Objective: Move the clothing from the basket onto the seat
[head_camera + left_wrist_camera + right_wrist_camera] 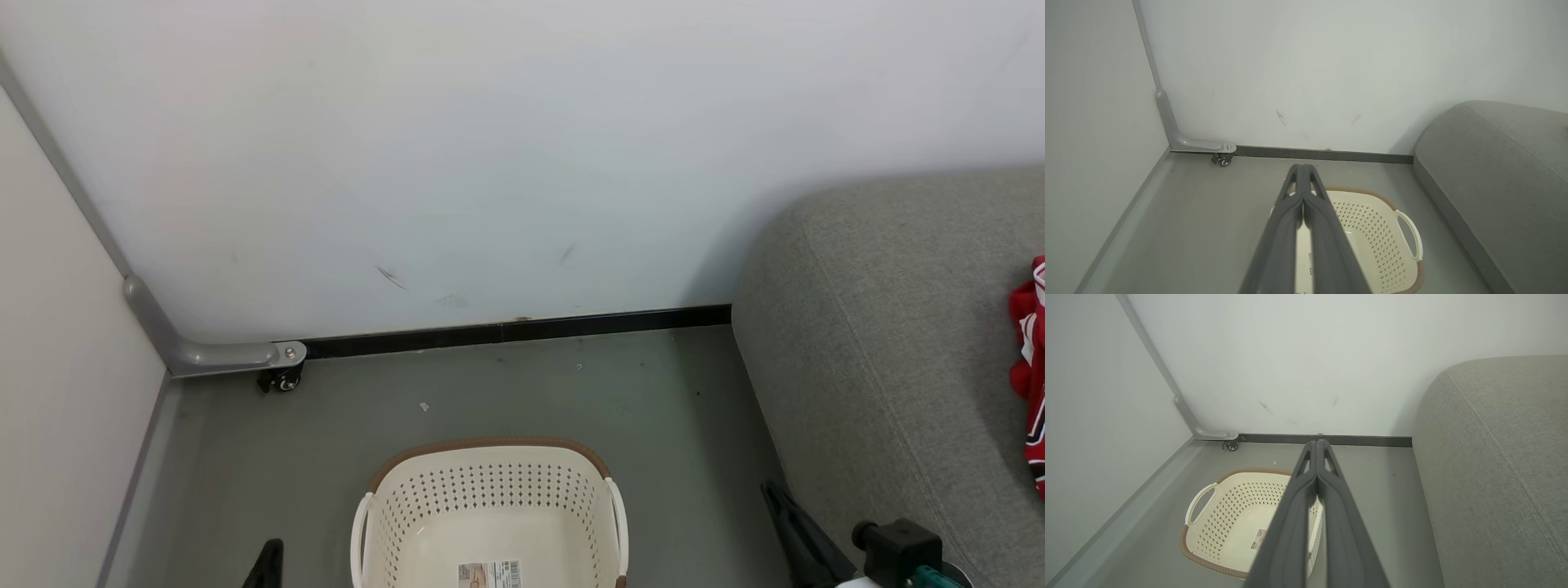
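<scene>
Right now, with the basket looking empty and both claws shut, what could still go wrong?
1. The clothing sits at the head view's edge, mostly cut off, so a garment slipping off the seat could go unnoticed.
2. The shut right claw hides part of the basket floor; a small piece may lie there unseen.

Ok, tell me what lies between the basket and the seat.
Grey floor, bare in the head view, except the right end effector beside the seat.
</scene>
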You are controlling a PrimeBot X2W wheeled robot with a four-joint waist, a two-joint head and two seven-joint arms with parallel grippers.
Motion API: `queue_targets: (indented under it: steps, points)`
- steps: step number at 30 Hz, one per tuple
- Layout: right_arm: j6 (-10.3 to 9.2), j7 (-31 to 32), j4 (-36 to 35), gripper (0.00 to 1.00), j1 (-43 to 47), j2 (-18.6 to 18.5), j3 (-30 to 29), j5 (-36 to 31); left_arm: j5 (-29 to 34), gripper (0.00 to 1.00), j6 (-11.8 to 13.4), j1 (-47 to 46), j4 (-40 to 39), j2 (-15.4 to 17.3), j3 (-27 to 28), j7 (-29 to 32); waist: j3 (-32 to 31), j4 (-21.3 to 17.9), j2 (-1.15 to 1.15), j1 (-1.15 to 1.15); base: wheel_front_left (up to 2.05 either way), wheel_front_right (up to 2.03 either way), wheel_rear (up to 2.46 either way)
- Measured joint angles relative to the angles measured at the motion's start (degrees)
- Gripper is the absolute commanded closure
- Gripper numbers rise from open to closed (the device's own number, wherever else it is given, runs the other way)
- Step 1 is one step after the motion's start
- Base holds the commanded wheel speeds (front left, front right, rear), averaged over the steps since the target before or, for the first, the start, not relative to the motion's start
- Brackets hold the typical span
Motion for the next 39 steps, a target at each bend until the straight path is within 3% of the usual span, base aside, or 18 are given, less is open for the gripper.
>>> queue_targets:
  steps: [8,17,34,39]
  points:
    - [0.0,0.0,-1.9,1.0,1.4,0.0,1.3,5.4,-5.8,1.0,0.0,-1.3,1.8,0.1,2.2,2.8,0.2,-0.2,0.0,0.0,0.0,0.0,0.0]
    - [0.0,0.7,-2.8,1.0,1.9,0.0,0.4,16.1,-13.1,1.0,0.0,-2.6,2.1,0.1,2.5,5.4,0.3,-0.2,0.0,0.05,0.0,0.0,0.0]
    - [-0.01,4.2,-1.7,1.0,0.5,-0.9,-1.4,32.7,-25.9,1.0,0.0,-4.2,2.2,0.2,3.5,9.6,0.0,-0.2,0.0,0.85,0.0,0.0,0.0]
    - [-0.01,5.1,-1.3,1.0,0.4,-1.7,-1.9,37.6,-29.8,1.0,-0.1,-4.8,2.0,0.3,3.6,10.6,-0.1,-0.2,0.0,0.98,0.0,0.0,0.0]
